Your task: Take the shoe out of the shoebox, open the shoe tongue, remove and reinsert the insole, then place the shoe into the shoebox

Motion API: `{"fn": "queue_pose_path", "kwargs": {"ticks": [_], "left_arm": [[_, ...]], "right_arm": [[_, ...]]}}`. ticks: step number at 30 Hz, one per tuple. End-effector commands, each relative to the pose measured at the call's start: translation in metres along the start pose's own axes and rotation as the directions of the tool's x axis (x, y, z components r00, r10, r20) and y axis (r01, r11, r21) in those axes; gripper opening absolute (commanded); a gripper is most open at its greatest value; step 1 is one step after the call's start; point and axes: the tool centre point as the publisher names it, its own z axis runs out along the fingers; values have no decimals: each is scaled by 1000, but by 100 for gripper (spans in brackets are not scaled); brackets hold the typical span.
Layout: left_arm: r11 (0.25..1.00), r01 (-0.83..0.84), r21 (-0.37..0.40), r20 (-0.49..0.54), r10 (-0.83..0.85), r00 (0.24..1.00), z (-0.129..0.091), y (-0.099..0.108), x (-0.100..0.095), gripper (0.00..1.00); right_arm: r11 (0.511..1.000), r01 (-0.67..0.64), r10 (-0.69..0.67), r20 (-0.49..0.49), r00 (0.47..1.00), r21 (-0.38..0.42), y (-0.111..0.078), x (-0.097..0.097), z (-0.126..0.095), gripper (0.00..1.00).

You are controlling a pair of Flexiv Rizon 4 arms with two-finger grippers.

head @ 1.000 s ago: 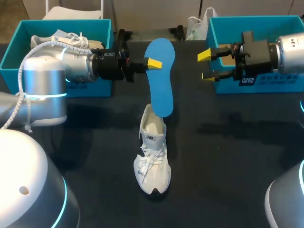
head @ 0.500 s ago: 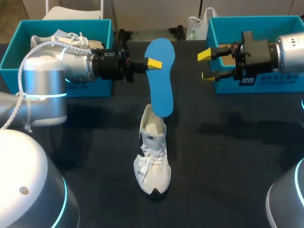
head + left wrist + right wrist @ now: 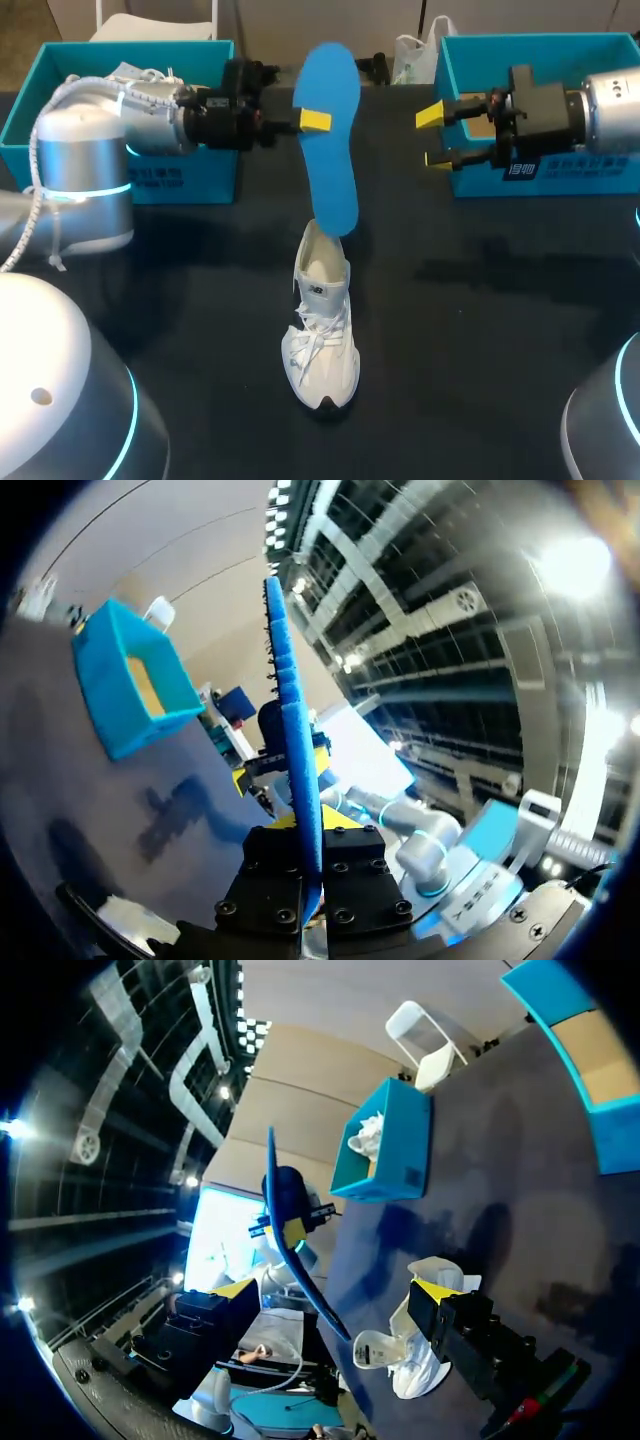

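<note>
While the right pincer (image 3: 434, 138) gapes empty, the left pincer (image 3: 314, 121) clamps the insole (image 3: 331, 160).

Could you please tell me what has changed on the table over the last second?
The left tool, shut on the flat blue foam insole, drew back toward its own side and rose slightly, lifting the insole higher above the white laced sneaker. The sneaker and the open right tool stayed where they were.
</note>
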Motion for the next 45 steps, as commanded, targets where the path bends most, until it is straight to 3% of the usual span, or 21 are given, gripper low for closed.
{"fn": "queue_pose_path", "kwargs": {"ticks": [1, 7, 19, 24, 26, 33, 36, 43, 45], "left_arm": [[977, -213, -21, 31, 214, 976, -8, -5, 12, 0], [906, -422, -36, 77, 423, 903, -13, -9, 19, 0], [638, -758, -137, 166, 769, 618, -18, -25, 26, 0], [455, -873, -178, 165, 888, 429, -20, -30, 29, 0], [340, -919, -200, 156, 937, 313, -21, -31, 27, 0], [30, -969, -245, 94, 996, 8, -22, -28, 16, 0], [-133, -955, -264, 60, 986, -154, -24, -29, 4, 0], [-389, -875, -288, -3, 914, -406, -25, -31, -14, 0], [-417, -862, -288, -18, 902, -431, -25, -31, -15, 0]], "right_arm": [[1000, 0, 0, 0, 1000, 1, 1, -1, 2, 100], [1000, 0, 0, 0, 1000, 1, 1, -1, 2, 100], [1000, 0, 0, 0, 1000, 1, 1, -1, 2, 100], [1000, 0, 0, 0, 1000, 1, 1, -1, 2, 100], [1000, 0, 0, 0, 1000, 1, 1, -1, 2, 100], [1000, 0, 0, 0, 1000, 1, 1, -1, 2, 100], [1000, 0, 0, 0, 1000, 1, 1, -1, 2, 100], [1000, 0, 0, 0, 1000, 1, 1, -1, 2, 100], [1000, 0, 0, 0, 1000, 1, 1, -1, 2, 100]]}}
